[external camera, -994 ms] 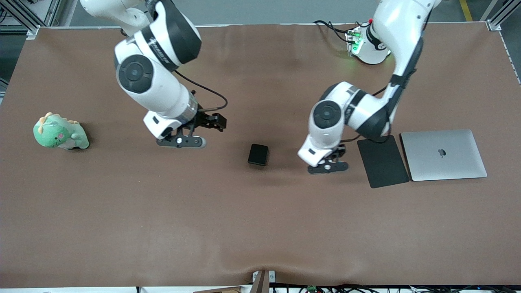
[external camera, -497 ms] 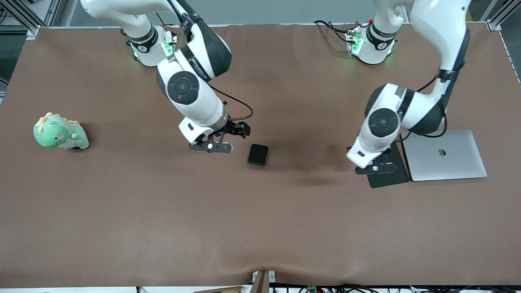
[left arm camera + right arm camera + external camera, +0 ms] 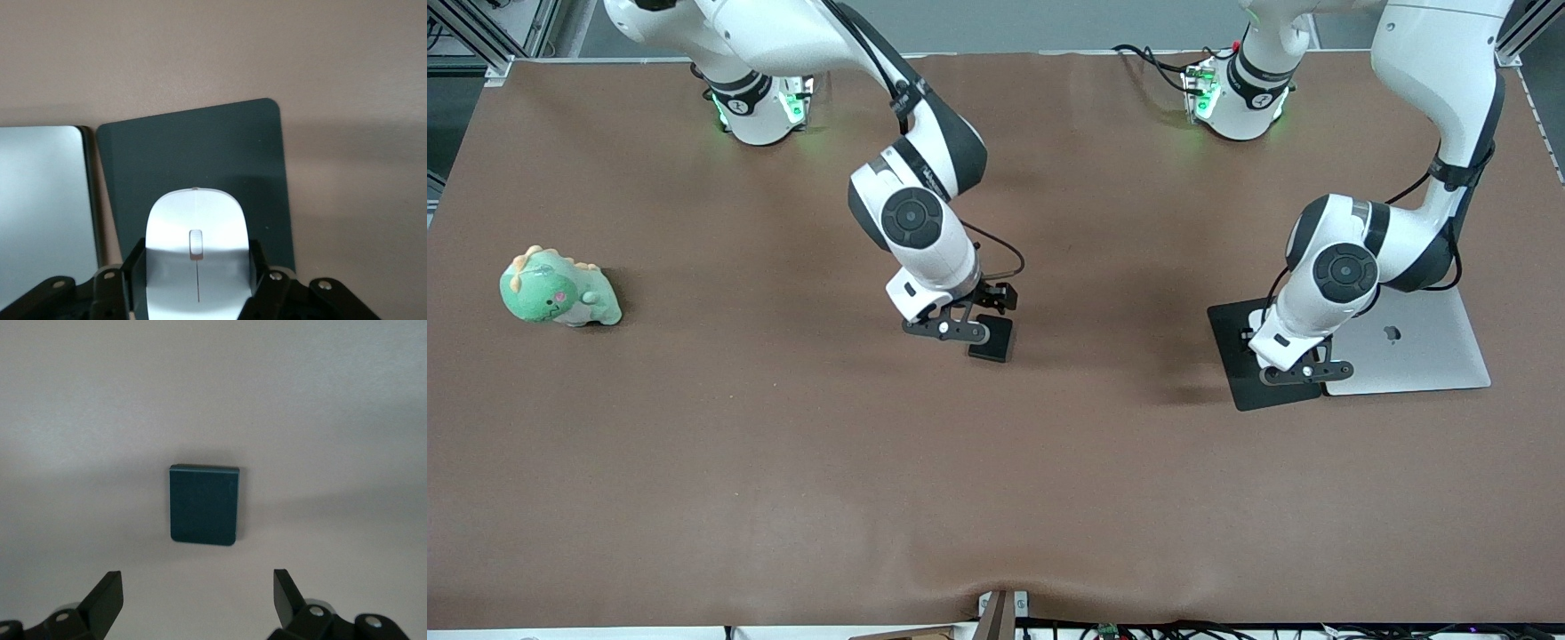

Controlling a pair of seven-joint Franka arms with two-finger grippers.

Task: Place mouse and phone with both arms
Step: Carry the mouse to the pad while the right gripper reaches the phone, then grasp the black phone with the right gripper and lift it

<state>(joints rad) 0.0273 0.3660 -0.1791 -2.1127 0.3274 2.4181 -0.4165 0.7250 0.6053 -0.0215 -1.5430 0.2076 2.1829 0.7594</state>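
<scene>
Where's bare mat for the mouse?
Left gripper holds the mouse over the mat; the mat's surface is all bare. Its laptop edge is tight. Right gripper, open, hovers over the phone.

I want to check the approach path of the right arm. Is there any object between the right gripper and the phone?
Nothing visible stands between them. The right gripper is over the phone, fingers open wider than it, and only bare table surrounds it. The left gripper is elsewhere, holding the mouse over the black mat.

White arms (image 3: 925,240), blk joint caps, blk claws, green-lit bases.
</scene>
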